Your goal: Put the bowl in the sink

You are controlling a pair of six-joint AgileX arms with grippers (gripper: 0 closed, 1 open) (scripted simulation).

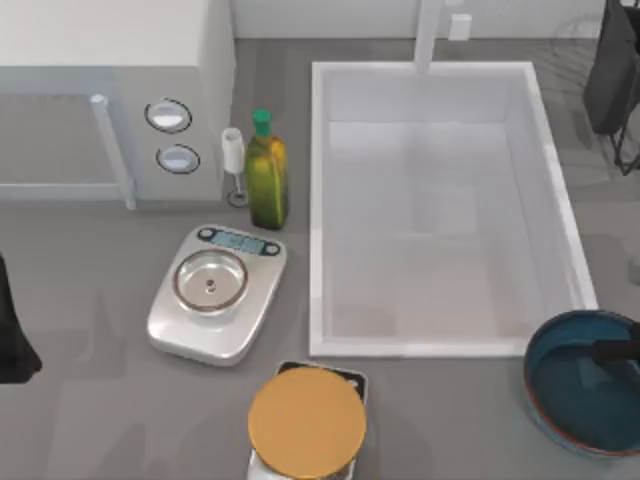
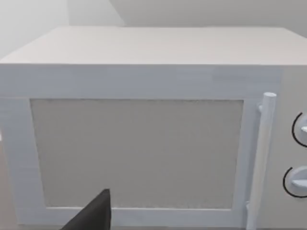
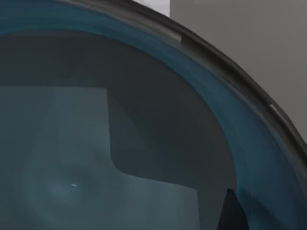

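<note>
The dark teal bowl (image 1: 580, 385) with its reddish-brown rim sits at the table's near right, just outside the sink's near right corner. The white sink (image 1: 320, 210) stands as a large rectangular basin in the middle right, with its faucet (image 1: 428, 35) at the far rim. My right gripper (image 1: 615, 350) reaches in from the right edge over the bowl's right side, low inside the rim. The right wrist view looks closely into the bowl's glazed inside (image 3: 144, 143). My left arm (image 1: 12, 340) is parked at the table's left edge.
A white microwave (image 1: 110, 90) with two knobs fills the far left; its door (image 2: 136, 153) faces the left wrist camera. A green bottle (image 1: 266, 170), a silver scale (image 1: 215, 292) and an orange disc (image 1: 306, 420) stand left of the sink.
</note>
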